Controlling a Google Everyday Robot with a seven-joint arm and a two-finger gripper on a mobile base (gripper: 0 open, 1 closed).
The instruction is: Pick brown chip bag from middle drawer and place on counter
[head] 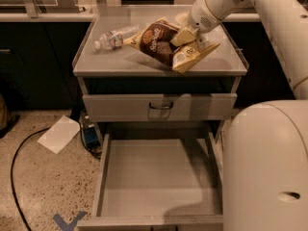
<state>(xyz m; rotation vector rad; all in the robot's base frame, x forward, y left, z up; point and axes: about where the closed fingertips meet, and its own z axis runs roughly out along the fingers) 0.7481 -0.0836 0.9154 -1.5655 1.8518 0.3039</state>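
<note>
The brown chip bag [158, 41], dark brown with cream-yellow ends, hangs tilted just above the counter [110, 61], near its middle right. My gripper [185, 46] reaches in from the upper right. Its pale fingers [177, 35] are shut on the bag's right end. The bag casts a shadow on the counter beneath it. The middle drawer [159, 177] is pulled fully open below, and its flat grey floor is bare.
A clear water bottle [114, 36] lies on the counter's back left, close to the bag. A shut drawer front with a dark handle [161, 106] sits under the counter. My white body [264, 167] fills the lower right. A white paper [58, 134], a blue device [90, 134] and a black cable [19, 153] lie on the floor at left.
</note>
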